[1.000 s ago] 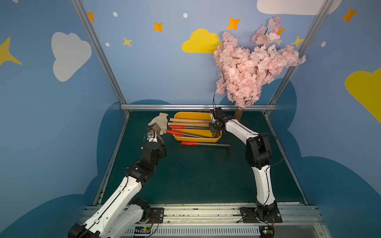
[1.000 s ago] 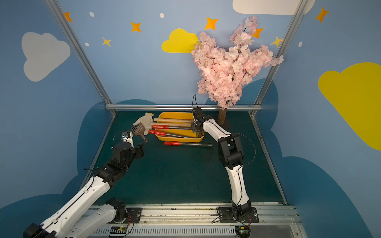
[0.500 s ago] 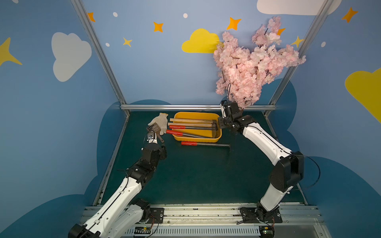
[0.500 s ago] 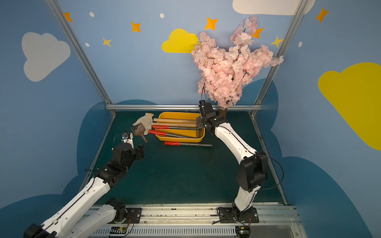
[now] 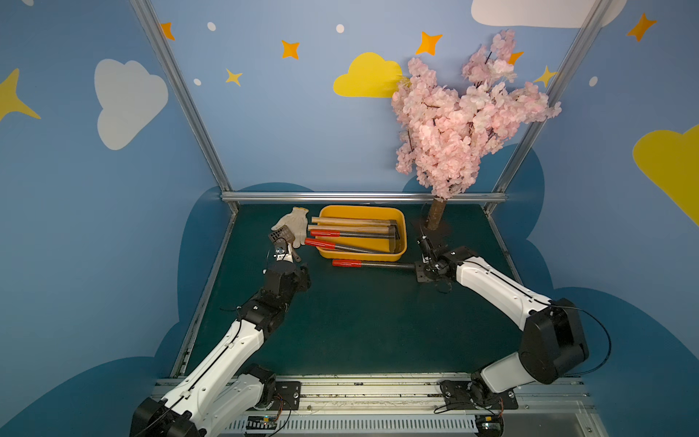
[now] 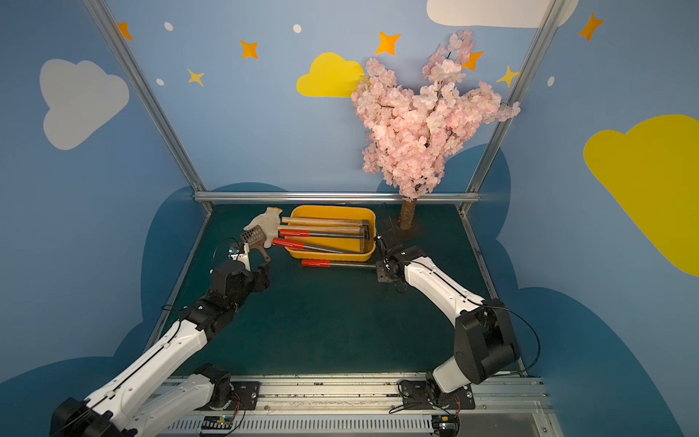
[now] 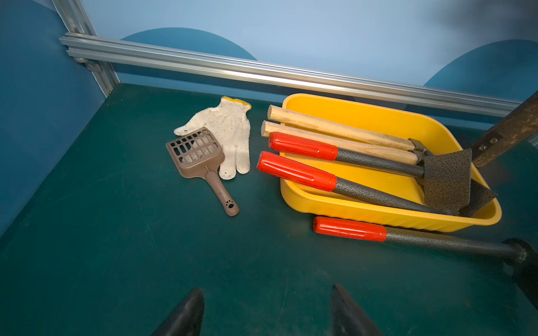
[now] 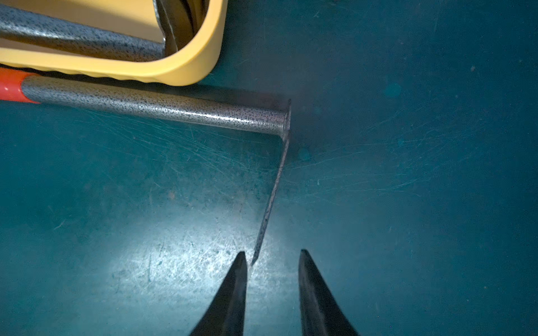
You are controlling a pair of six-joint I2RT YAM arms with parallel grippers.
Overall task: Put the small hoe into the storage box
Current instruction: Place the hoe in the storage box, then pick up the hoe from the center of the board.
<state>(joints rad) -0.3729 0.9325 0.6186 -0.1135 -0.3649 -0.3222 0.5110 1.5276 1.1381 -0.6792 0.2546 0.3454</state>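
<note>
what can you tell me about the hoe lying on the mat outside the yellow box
The hoe has a red grip, a speckled grey metal shaft and a thin flat blade set square to its end. It lies on the green mat, outside and close along the front wall of the box. The open right pincer hovers at the blade's tip; contact is unclear.

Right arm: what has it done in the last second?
The right gripper left the storage box, swung outward, then came down by the blade of the small hoe, open and empty. The left gripper, the hoe and the boxed tools stayed.
</note>
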